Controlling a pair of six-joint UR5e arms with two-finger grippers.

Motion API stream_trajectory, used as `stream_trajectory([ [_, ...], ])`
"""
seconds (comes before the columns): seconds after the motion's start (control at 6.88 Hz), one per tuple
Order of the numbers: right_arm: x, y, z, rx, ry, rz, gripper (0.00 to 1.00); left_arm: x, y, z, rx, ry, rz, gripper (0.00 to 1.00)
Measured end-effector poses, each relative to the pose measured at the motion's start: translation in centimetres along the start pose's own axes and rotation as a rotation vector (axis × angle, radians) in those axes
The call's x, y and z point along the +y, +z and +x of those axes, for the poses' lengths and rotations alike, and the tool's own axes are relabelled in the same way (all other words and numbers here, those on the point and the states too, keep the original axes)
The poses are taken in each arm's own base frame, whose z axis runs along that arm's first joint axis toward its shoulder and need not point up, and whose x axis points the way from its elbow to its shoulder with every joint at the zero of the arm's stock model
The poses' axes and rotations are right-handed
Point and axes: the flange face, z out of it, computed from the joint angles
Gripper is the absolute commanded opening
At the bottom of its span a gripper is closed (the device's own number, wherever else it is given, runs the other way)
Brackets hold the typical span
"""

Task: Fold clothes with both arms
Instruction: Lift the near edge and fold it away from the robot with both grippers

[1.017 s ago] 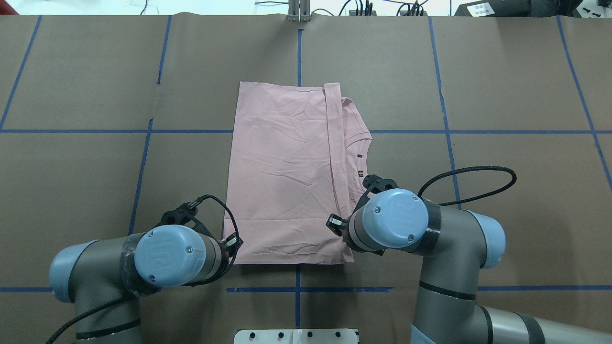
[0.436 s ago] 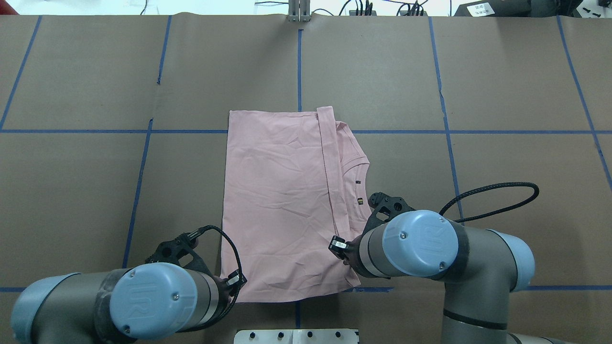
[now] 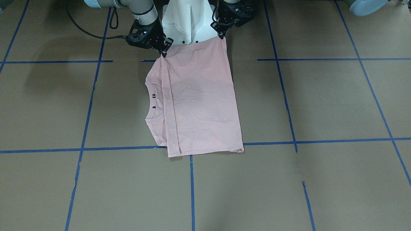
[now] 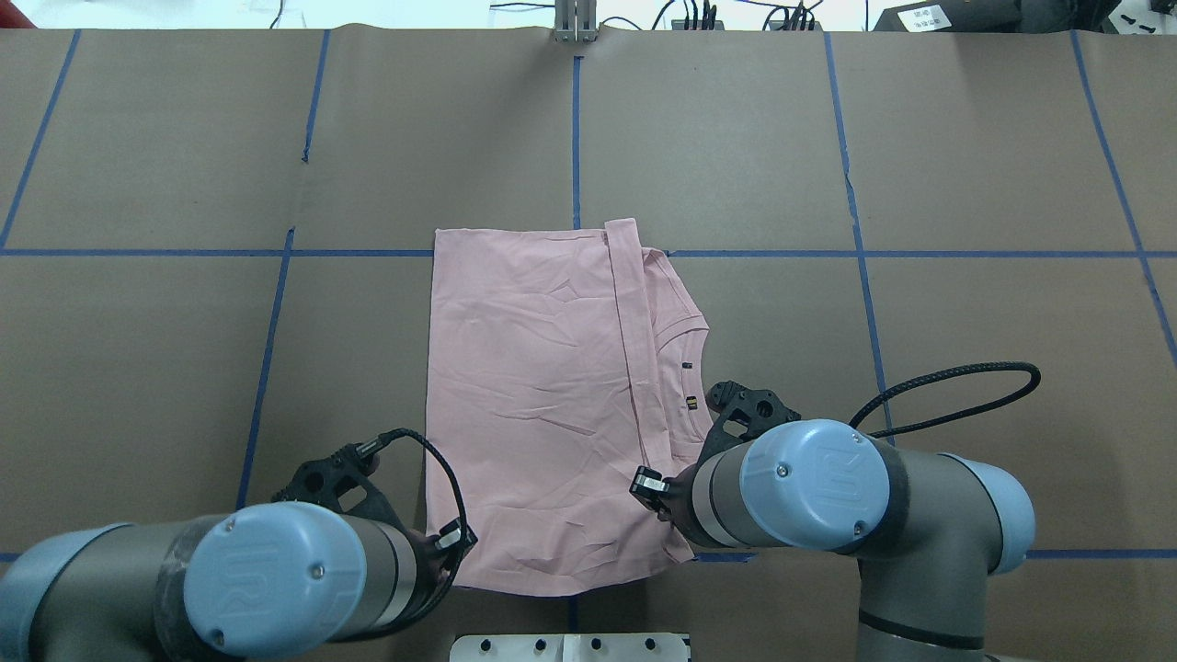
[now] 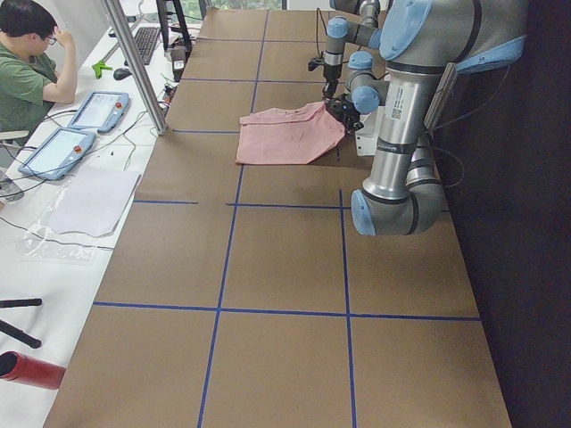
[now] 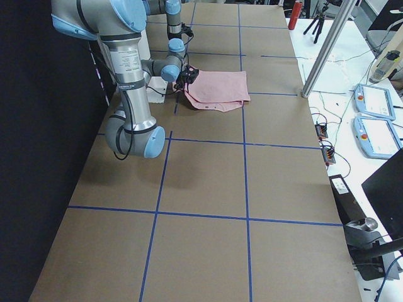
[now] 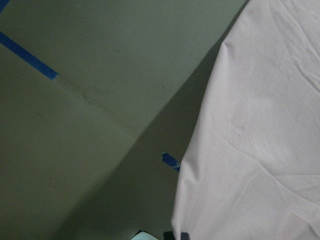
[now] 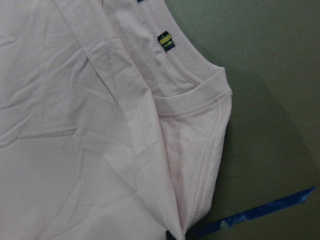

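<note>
Since a second ago we have dragged the folded pale pink T-shirt [image 4: 542,405] nearer our base [image 3: 189,22] across the brown surface [image 4: 184,368], our left claw [image 3: 222,36] and right claw [image 3: 162,53] each clamped on a near corner, its collar [image 8: 192,75] toward our right.

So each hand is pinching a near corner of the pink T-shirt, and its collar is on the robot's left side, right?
Not quite. The collar is on the robot's right side, next to the right hand, as the overhead view shows. The rest holds: the left hand and the right hand each pinch a near corner of the pink T-shirt.
</note>
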Motion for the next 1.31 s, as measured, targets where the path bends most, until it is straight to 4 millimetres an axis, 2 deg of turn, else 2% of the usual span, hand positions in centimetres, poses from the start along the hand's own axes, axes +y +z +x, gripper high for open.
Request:
stream_trajectory([
  [0.29,-3.8,-1.2,-2.0,-0.035,-0.042,0.056,0.00,-5.0,-1.0,3.2,0.067,-0.045,0.064,0.00],
  [0.58,-6.9,-1.0,-3.6,-0.034,-0.035,0.101,0.00,-10.0,0.9,5.8,0.126,-0.100,0.115,0.00],
  [0.73,-8.2,-0.2,-4.1,-0.037,-0.026,0.114,0.00,-11.4,1.7,6.4,0.148,-0.117,0.121,0.00],
  [1.16,-10.9,1.9,-4.8,-0.066,-0.012,0.134,0.00,-12.5,2.0,7.3,0.206,-0.175,0.108,0.00],
  [1.31,-12.7,2.0,-5.8,-0.074,0.005,0.155,0.00,-14.3,2.2,8.3,0.222,-0.202,0.128,0.00],
])
